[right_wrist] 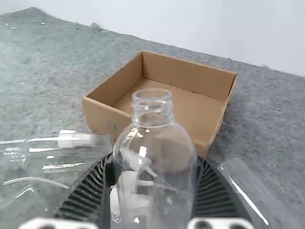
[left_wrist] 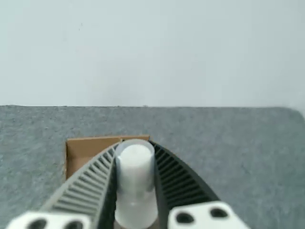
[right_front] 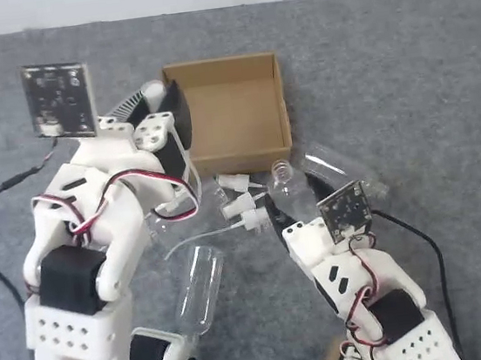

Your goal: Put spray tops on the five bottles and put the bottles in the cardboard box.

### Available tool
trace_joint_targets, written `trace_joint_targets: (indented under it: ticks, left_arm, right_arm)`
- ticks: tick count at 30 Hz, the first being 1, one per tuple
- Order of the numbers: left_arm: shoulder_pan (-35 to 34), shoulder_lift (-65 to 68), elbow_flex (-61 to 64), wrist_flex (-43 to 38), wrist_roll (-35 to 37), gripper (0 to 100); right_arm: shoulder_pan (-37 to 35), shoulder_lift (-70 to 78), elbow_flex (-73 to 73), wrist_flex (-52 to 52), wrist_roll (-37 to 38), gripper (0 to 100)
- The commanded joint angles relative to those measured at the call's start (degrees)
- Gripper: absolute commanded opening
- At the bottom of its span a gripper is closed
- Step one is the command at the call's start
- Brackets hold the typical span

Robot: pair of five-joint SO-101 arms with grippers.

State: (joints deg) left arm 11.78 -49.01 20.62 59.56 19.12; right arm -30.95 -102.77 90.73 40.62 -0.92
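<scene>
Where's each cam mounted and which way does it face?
High: fixed overhead, looks down at left arm, right arm and the box.
Left wrist: on left arm, faces box and wall; left gripper holds a spray top.
Right wrist: on right arm, faces box; right gripper holds a bottle.
Shared: all three show the box.

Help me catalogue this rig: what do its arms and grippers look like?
The left arm and right arm are white plastic with black motors, red-white-black wires and a dark wrist circuit board. Left gripper: one pale, one black ribbed finger; right gripper: black ribbed ones.
</scene>
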Motion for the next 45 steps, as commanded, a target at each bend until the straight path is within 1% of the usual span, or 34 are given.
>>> trace_joint_targets:
  ticks: [1,9,13,21,26,32,41,45]
  left_arm:
    - [0.26,-1.85,-2.95,-3.69,3.78,1]
    - [0.26,-1.93,-2.95,-6.95,10.37,1]
    - [0.88,-1.93,-2.86,-8.97,10.81,1]
    - [6.77,-1.93,-1.89,-10.02,10.99,1]
    - [6.77,-2.02,3.47,-15.82,14.86,1]
    - [7.12,-2.02,6.46,-20.31,14.95,1]
    - [7.21,-2.02,7.34,-20.13,14.95,1]
    - [6.77,-5.27,9.89,-20.22,14.68,1]
  right_arm:
    - [-1.71,-1.27,-1.14,-1.63,0.88,7.6]
    - [-3.38,-1.27,-1.05,-1.45,0.88,7.6]
    - [-3.47,-1.27,-1.05,-1.1,0.88,7.6]
    - [-3.56,-1.27,0.26,-1.54,0.88,7.6]
    - [-3.56,-1.27,0.53,-2.86,0.88,7.6]
    - [-6.99,-1.27,0.79,-3.03,0.97,7.6]
    - [-7.08,-1.27,0.88,-3.12,0.97,7.6]
    - [-6.99,-1.27,0.88,-3.21,0.97,7.6]
